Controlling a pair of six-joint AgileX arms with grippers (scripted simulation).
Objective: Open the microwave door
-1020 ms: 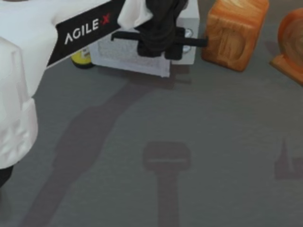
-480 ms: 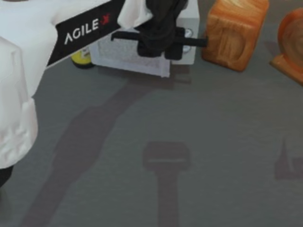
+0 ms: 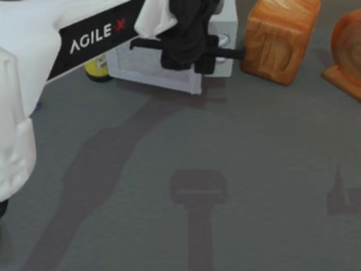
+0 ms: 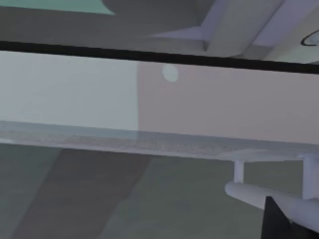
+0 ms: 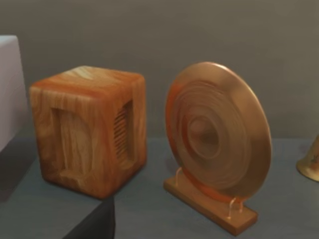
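Observation:
The white microwave (image 3: 227,25) stands at the back of the table, mostly under my left arm. The microwave door (image 3: 148,66), with its grey mesh window, is slightly ajar, its free corner swung out toward the front. My left gripper (image 3: 189,48) hangs over the door's handle edge and is shut on the handle. In the left wrist view the thin white handle (image 4: 259,195) runs along the door's edge (image 4: 149,144), and one black fingertip (image 4: 277,222) lies against it. My right arm is parked out of the top view.
An orange wooden block (image 3: 279,36) stands just right of the microwave. A wooden disc on a stand (image 3: 345,48) is farther right. The right wrist view shows the block (image 5: 89,129) and the disc (image 5: 219,132). A yellow object (image 3: 97,69) sits left of the microwave.
My left arm and gripper have shifted slightly left and toward the front. The door's free corner has come out a little more.

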